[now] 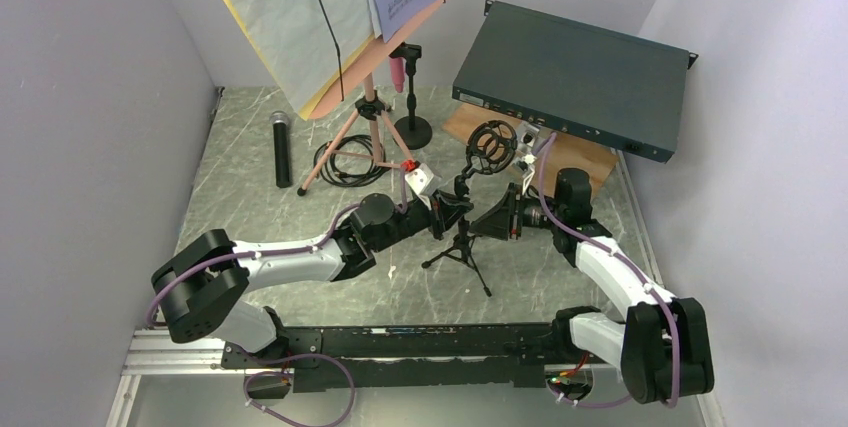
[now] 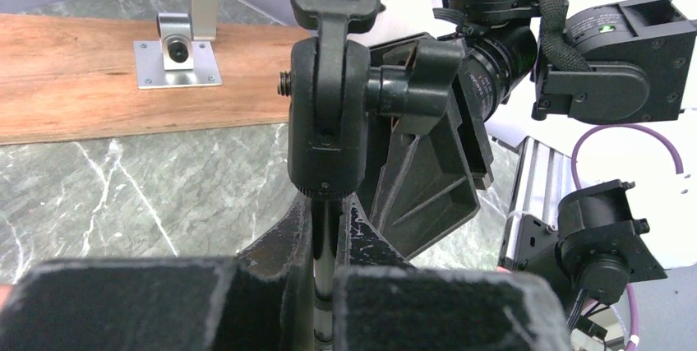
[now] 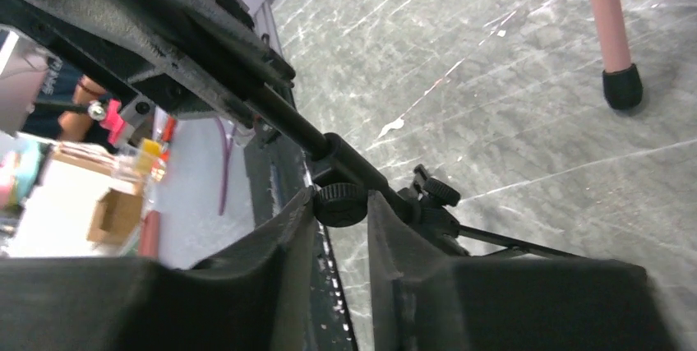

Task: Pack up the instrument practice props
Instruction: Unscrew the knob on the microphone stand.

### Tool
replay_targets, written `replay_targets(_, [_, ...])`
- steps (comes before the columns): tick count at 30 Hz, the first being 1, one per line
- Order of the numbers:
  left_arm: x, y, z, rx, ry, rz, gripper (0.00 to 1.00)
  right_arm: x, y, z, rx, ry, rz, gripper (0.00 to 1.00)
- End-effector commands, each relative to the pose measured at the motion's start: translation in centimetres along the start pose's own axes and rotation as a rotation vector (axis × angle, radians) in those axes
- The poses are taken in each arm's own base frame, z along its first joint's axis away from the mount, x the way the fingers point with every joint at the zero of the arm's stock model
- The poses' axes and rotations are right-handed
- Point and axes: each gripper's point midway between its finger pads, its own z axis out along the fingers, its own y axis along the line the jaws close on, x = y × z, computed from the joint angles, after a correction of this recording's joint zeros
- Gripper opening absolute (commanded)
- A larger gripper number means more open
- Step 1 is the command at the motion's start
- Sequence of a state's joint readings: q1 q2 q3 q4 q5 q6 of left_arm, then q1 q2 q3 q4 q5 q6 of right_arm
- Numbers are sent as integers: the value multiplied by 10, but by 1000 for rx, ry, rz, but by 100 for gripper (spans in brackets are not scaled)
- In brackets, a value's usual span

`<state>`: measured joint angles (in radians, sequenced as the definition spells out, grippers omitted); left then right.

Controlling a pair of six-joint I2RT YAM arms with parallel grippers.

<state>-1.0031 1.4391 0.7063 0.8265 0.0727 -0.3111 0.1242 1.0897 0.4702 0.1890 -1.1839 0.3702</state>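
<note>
Black mic stand (image 1: 462,242) on small tripod legs at middle of grey marble table (image 1: 250,197), ring mount on top. Left gripper (image 1: 437,209) reaches in from left, jaws pressed nearly together, pinching stand's thin post. Right gripper (image 1: 497,219) reaches in from right, jaws narrow, closing on knurled knob (image 3: 341,205) on stand. Pink music desk (image 1: 372,112) with sheet-music pages (image 1: 290,7) stands behind; black microphone (image 1: 282,149) lies flat, left of its legs.

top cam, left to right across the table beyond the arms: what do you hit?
black microphone → pink music stand tripod → round-base stand with pink microphone → small tripod mic holder → teal rack box. Cable coil and wooden board skipped: they overlap neighbours.
</note>
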Motion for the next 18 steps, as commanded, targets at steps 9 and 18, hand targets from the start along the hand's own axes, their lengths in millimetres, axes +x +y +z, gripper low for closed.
replay_targets(9, [-33, -5, 0, -36, -87, -113, 0, -8, 21, -8, -63, 43, -613, 0])
replay_targets(18, [-9, -4, 5, -88, 56, -258, 0, 62, 11, -34, -176, 232, -1255, 17])
